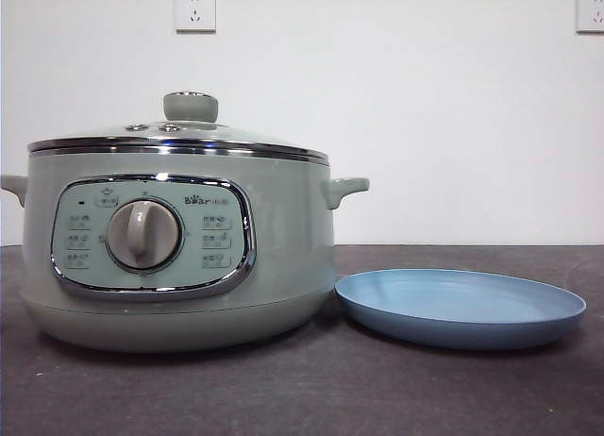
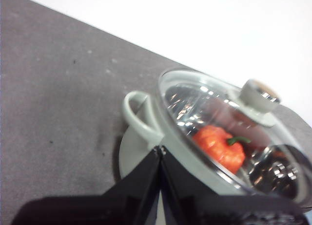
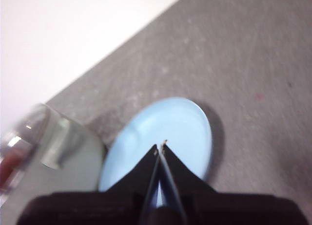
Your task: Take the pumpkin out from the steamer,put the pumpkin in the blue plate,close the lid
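Note:
The sage-green steamer [image 1: 179, 247] stands at the left of the table with the glass lid [image 1: 189, 134] on it. In the left wrist view the orange pumpkin [image 2: 220, 147] with its green stem shows inside the steamer [image 2: 141, 137], under the lid [image 2: 229, 127]. The blue plate [image 1: 461, 306] lies empty to the right of the steamer. My left gripper [image 2: 160, 149] is shut and empty, short of the steamer. My right gripper [image 3: 161, 146] is shut and empty, short of the blue plate [image 3: 165, 137]. Neither gripper shows in the front view.
The dark grey table top [image 1: 302, 398] runs to a white wall with two sockets [image 1: 194, 11]. The steamer's edge shows in the right wrist view [image 3: 53, 147], close beside the plate.

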Robot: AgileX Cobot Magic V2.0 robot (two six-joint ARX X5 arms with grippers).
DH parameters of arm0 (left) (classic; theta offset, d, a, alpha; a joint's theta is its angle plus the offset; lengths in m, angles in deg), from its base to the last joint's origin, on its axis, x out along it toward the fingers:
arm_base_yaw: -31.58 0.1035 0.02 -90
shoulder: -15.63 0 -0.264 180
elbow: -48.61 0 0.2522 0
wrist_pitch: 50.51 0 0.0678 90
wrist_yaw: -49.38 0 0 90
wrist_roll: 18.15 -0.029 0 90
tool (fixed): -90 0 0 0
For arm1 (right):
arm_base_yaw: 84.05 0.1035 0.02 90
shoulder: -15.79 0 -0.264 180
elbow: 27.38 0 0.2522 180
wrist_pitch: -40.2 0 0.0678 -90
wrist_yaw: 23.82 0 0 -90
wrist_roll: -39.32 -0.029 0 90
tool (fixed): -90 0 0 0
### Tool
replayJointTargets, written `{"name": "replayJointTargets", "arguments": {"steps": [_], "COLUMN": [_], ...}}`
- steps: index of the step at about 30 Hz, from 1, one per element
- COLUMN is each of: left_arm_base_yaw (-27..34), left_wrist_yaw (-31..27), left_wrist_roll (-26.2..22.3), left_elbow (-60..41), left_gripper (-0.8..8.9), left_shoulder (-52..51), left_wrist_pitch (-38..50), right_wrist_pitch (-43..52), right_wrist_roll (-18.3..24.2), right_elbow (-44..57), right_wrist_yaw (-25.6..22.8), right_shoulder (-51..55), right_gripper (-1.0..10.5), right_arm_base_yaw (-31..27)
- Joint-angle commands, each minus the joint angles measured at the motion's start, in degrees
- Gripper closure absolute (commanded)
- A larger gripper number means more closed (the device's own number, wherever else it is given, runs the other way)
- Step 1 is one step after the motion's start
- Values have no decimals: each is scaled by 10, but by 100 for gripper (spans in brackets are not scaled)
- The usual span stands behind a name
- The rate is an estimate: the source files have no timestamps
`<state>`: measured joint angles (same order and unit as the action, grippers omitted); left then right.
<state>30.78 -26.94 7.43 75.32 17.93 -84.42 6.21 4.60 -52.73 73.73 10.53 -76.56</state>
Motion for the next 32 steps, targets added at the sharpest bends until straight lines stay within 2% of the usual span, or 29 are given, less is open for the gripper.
{"name": "replayJointTargets", "arguments": {"steps": [1,5,12,17,22,26,30,31,32], "left_arm_base_yaw": [1,1,1,1,1,-1,-6,-8,-8], "left_wrist_yaw": [-1,2,43,98,169,209,213,212,211], "left_wrist_roll": [0,-20,-114,-162,-201,-219,-227,-227,-227], "left_elbow": [24,65,153,219,286,331,353,355,355], "left_gripper": [821,821,821,821,821,817,810,784,700], "left_shoulder": [31,89,208,282,353,394,407,407,407], "left_wrist_pitch": [-3,-5,-19,-38,-71,-106,-116,-115,-114], "right_wrist_pitch": [-2,-16,-54,-103,-158,-191,-197,-197,-197], "right_wrist_roll": [12,47,122,201,276,297,297,297,296], "right_elbow": [-40,-100,-218,-302,-379,-424,-443,-444,-445], "right_wrist_yaw": [0,0,23,63,134,170,180,179,179], "right_shoulder": [-28,-80,-186,-267,-346,-397,-424,-427,-429], "right_gripper": [957,957,957,948,946,931,688,624,577], "right_arm_base_yaw": [1,1,1,1,1,1,1,1,1]}}
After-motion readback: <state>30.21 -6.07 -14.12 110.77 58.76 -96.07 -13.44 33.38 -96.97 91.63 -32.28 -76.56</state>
